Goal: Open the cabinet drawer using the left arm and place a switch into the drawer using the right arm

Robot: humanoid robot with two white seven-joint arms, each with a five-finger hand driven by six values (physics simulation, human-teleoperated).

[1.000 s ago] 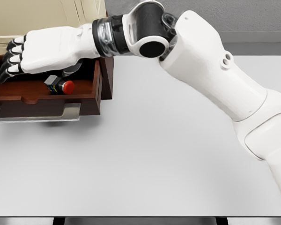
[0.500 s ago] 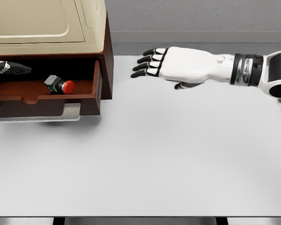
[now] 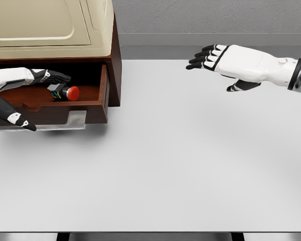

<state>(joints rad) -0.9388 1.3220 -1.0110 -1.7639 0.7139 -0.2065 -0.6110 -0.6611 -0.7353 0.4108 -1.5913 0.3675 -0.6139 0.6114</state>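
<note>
Red-capped switch (image 3: 65, 92): lying inside the open drawer (image 3: 93, 104) of the wooden cabinet (image 3: 113, 60), long axis running roughly left to right, red button end pointing right.
Head view, key relation: left hand (image 3: 25, 95) is reaching in at the drawer's left end, fingers spread and holding nothing, fingertips just beside the switch's grey end; this hand is far nearer the drawer than the other.
Head view, right hand (image 3: 236, 63): hovering over the tabletop (image 3: 190, 165) far to the right, well apart from the cabinet, fingers extended, empty.
Change: right hand is withdrawing further right than half a second ago; left hand is now coming well into view at the drawer.
Judgement: placement looks done; closing or retreating seems to be what is left.
</note>
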